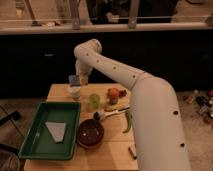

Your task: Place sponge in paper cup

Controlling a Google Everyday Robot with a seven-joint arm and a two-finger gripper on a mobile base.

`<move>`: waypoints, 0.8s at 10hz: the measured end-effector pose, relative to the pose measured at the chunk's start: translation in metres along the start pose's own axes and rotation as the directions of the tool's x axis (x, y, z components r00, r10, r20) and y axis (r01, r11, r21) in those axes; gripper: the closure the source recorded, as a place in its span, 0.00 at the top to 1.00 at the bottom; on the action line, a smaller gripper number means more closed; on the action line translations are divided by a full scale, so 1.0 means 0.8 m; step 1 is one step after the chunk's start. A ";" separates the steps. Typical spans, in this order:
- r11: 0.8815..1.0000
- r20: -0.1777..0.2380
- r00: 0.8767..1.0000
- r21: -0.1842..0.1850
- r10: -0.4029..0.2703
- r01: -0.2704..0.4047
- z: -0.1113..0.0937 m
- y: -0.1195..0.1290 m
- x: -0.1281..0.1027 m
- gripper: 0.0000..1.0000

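The blue sponge point(75, 80) is held at the tip of my gripper point(76, 79), directly above the white paper cup point(74, 92), which stands at the far left part of the wooden table point(100, 150). The sponge's lower edge is close to the cup's rim; I cannot tell whether it touches. My white arm reaches in from the lower right, bends at an elbow above the table, and points down at the cup.
A translucent yellow-green cup point(94, 100) stands right of the paper cup. A green tray point(35, 135) with a pale grey folded cloth point(56, 130) lies front left. A dark red-brown bowl point(90, 133), a brush point(111, 113), fruit point(115, 93) and a green pepper point(128, 122) lie mid-table.
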 end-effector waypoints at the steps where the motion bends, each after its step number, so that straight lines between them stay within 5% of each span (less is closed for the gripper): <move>1: 0.999 0.001 1.000 -0.018 -0.028 0.028 0.003 -0.002 -0.004 0.00; 8: 0.984 -0.004 0.990 -0.109 -0.140 0.139 0.031 -0.013 -0.020 0.00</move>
